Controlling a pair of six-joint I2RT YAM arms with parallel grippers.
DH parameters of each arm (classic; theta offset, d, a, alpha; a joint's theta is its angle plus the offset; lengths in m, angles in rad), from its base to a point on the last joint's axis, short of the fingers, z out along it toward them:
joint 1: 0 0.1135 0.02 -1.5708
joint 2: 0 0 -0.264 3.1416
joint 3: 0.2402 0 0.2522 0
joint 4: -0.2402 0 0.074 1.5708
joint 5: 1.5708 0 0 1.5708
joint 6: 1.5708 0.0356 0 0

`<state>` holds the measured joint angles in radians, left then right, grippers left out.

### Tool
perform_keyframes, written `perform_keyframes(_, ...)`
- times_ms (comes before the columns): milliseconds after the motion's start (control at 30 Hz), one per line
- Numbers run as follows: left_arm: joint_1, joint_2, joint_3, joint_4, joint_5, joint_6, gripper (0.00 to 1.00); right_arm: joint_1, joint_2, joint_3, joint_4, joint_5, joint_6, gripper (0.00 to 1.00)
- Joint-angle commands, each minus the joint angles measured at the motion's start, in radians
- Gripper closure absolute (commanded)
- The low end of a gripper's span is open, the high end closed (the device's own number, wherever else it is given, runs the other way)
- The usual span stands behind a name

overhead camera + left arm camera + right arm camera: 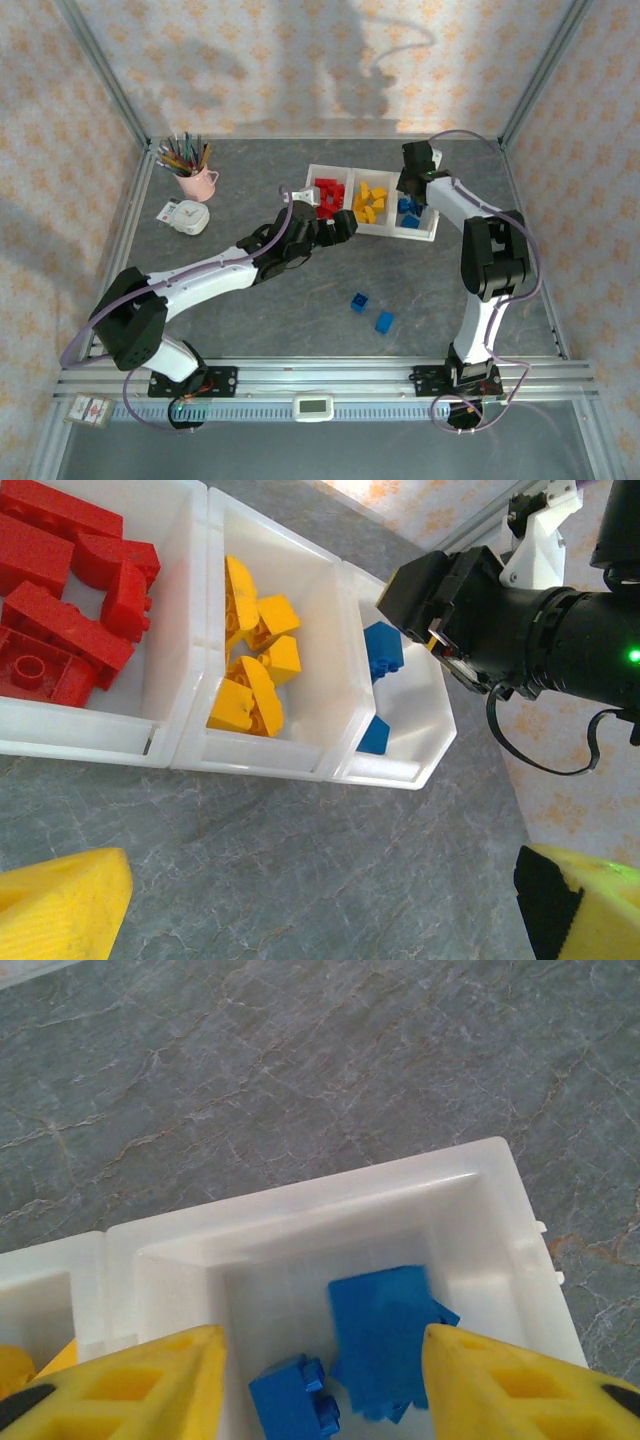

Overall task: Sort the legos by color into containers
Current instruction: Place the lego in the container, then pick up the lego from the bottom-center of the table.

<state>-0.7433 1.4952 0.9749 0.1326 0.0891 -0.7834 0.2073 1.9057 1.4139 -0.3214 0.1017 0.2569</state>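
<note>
Two blue legos [384, 322] lie on open table [250, 330].

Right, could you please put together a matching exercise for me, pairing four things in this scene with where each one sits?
Things:
1. red bricks
2. yellow bricks
3. loose blue bricks
4. pink mug

Places:
A. in the middle bin
B. at the far left of the table
C. in the left bin
D. on the bare table, on the near side of the bins

Pairs: 1-C, 2-A, 3-D, 4-B
</note>
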Motion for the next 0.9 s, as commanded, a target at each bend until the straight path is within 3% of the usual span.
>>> perform_keyframes(0, 0.012, 0.003, 0.028, 0.027, 0.011, 0.016, 0.01, 0.003, -0.054, 0.019, -0.018, 0.013, -0.001, 0.44)
perform_keyframes(367, 0.013, -0.099, -0.044, 0.004, 0.002, 0.000, 0.01, 0.072, -0.288, -0.181, -0.039, -0.073, 0.017, 0.36)
perform_keyframes(867, 0.013, -0.326, -0.299, -0.025, -0.062, -0.096, 0.01, 0.313, -0.584, -0.490, -0.205, -0.129, 0.088, 0.24)
